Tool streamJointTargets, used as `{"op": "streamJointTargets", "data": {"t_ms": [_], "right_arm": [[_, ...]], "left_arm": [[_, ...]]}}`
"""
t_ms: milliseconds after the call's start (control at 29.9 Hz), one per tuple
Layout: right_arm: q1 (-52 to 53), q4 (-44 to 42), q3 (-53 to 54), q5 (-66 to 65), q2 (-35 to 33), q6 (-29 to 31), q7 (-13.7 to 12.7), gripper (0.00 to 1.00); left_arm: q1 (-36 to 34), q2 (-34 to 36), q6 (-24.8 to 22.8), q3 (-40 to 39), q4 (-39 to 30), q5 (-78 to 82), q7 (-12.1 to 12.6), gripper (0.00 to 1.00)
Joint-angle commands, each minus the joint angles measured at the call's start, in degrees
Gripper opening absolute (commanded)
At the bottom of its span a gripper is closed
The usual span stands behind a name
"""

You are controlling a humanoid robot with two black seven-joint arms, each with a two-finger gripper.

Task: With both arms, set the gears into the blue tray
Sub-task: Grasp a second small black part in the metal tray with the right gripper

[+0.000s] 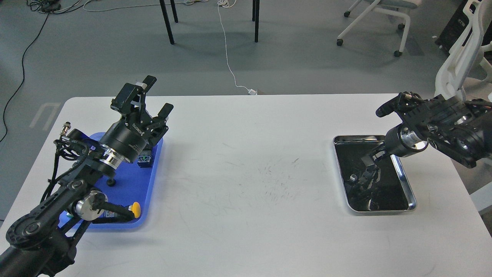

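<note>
1. Reaching into the steel tray [412, 192] near the table's right edge, the right gripper [367, 177] is working for a gear; the black fingers are blending with the tray's black inside, so I cannot tell whether they are spread or pinching anything, and no gear is showing clearly there.
2. Sitting on the blue tray [153, 181] at the table's left edge, one small black round piece [111, 182] is looking like a gear already placed, though it is too small to confirm teeth.
3. Hovering over the blue tray's far end, the left gripper [155, 96] is pointing about level with its fingers spread wide and holding nothing.
4. Judging the step: the left side is looking done, the right-side pick is still under way.
5. Calling for next: a fine pinch on a tiny disc against a dark reflective floor, then a carry across the table to the blue tray.
6. Sharing the blue tray: a yellow-capped button [135, 208] at its near edge and a small blue-green part [144, 158] beside the left wrist.
7. Showing scuff marks mid-surface, the white table [246, 231] is otherwise bare between the trays.
8. Lying beyond it: grey floor, cables [226, 57], black legs, white office chairs [378, 15].
</note>
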Motion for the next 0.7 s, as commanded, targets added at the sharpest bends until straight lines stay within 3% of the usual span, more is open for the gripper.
{"op": "streamJointTargets", "data": {"t_ms": [0, 401, 669], "right_arm": [[-0.4, -0.8, -0.1, 0.0, 0.4, 0.0, 0.0, 0.64], [-1.6, -2.0, 0.0, 0.0, 1.2, 0.0, 0.0, 0.64], [-1.7, -2.0, 0.0, 0.1, 1.3, -0.3, 0.0, 0.41]], "left_arm": [[0.2, 0.0, 0.0, -0.1, 0.0, 0.0, 0.0, 0.98], [1.0, 0.0, 0.0, -0.5, -0.2, 0.0, 0.0, 0.98], [1.4, 0.1, 0.0, -0.6, -0.4, 0.0, 0.0, 0.98]]}}
